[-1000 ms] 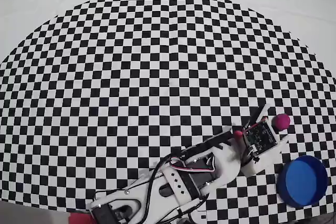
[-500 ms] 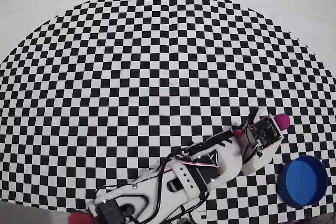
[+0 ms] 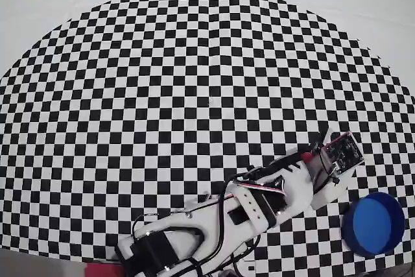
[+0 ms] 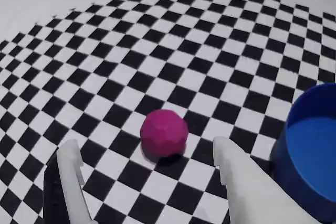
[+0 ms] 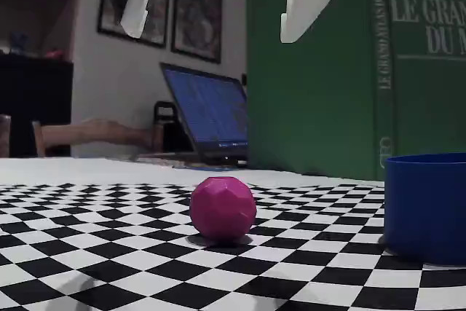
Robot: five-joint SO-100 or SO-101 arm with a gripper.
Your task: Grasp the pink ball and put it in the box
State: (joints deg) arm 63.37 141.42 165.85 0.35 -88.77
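The pink ball (image 4: 164,132) rests on the checkered mat, a faceted magenta sphere. In the wrist view it lies just beyond and between my two white fingers (image 4: 71,166). My gripper (image 4: 144,145) is open with nothing in it. The fixed view shows the gripper (image 5: 211,30) hanging well above the ball (image 5: 223,207), its jaws spread wide. From overhead the gripper head (image 3: 334,150) covers the ball, so the ball is hidden there. The box (image 3: 373,223), a round blue container, stands to the lower right of the gripper; it also shows at the right edge in the wrist view (image 4: 310,156) and the fixed view (image 5: 426,205).
The black-and-white checkered mat (image 3: 194,95) spreads over a white table. My arm's white body (image 3: 214,225) stretches from the bottom edge toward the gripper. A large green book (image 5: 342,71) and a laptop (image 5: 211,114) stand behind the table.
My gripper head has moved right and slightly up in the overhead view, coming over the pink ball and covering it. The ball and box stayed in place.
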